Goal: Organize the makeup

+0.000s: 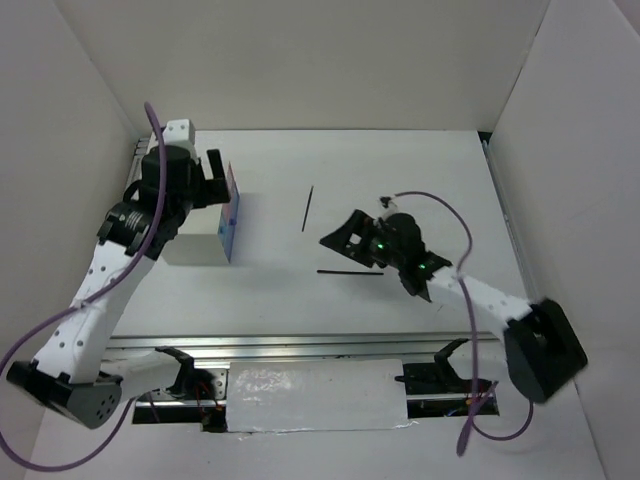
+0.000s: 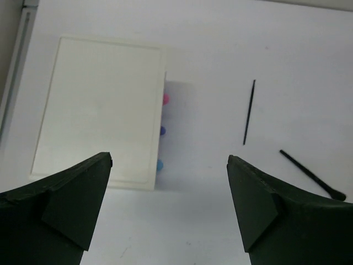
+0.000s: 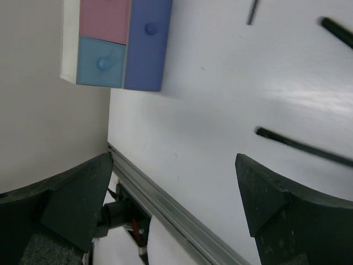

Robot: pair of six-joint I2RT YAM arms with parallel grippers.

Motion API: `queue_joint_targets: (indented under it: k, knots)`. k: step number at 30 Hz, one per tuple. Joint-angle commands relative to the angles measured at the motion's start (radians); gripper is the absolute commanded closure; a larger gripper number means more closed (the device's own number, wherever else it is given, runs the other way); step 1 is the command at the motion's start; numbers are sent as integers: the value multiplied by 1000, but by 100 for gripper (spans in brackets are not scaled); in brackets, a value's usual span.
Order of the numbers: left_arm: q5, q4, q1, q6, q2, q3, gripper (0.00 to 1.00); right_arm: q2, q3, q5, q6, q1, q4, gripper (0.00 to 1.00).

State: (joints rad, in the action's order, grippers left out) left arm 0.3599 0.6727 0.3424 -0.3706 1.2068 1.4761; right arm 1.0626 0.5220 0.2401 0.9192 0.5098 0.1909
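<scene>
**Left gripper** (image 2: 170, 159): hangs over the white box (image 2: 99, 105), toward its drawer side. Jaws are spread wide, with nothing between the fingers (image 2: 71, 204). Empty.

**Right gripper** (image 3: 174, 160): low over the middle of the table (image 1: 400, 160), pointing toward the box. Jaws are likewise wide apart and hold nothing.

**White box:** stands left of centre, drawer fronts facing right. The right wrist view shows a pink drawer (image 3: 105, 19) next to a light blue drawer (image 3: 102, 61), with a taller violet-blue drawer (image 3: 148, 41) alongside both. All fronts sit flush (from the left wrist only three coloured knobs show along the box edge).

**Makeup:**
- The thin black pencil (image 1: 308, 208) lies flat on bare table between the box and the right gripper, apart from both. It runs roughly away from the arms.
- The long black stick (image 1: 350, 271) lies crosswise, nearer the arms, just beside the right gripper. I cannot tell whether they touch. A finger hides it in the left wrist view (brush or pencil, cannot tell).
- Another dark stick end (image 3: 336, 30) is cut off at the top right of the right wrist view. I cannot match it to either item.

**Metal rail** (image 1: 300, 345): runs along the near table edge.
</scene>
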Motion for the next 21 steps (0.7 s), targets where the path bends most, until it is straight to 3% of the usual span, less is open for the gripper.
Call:
queue_joint_targets:
  k: [1, 5, 10, 14, 21]
  knots:
    - [86, -15, -14, -17, -106, -144, 1, 315, 232, 25, 9, 87, 281, 0]
    - [123, -148, -22, -54, -248, -389, 0, 646, 445, 79, 96, 134, 369, 4]
    - [220, -189, -22, -53, -354, -456, 1, 1004, 708, 172, 190, 159, 491, 17]
    - [251, -199, -25, -65, -371, -473, 1, 1178, 863, 255, 245, 168, 556, 30]
    - [214, -202, -25, -60, -359, -471, 1, 1349, 1075, 252, 254, 182, 455, 32]
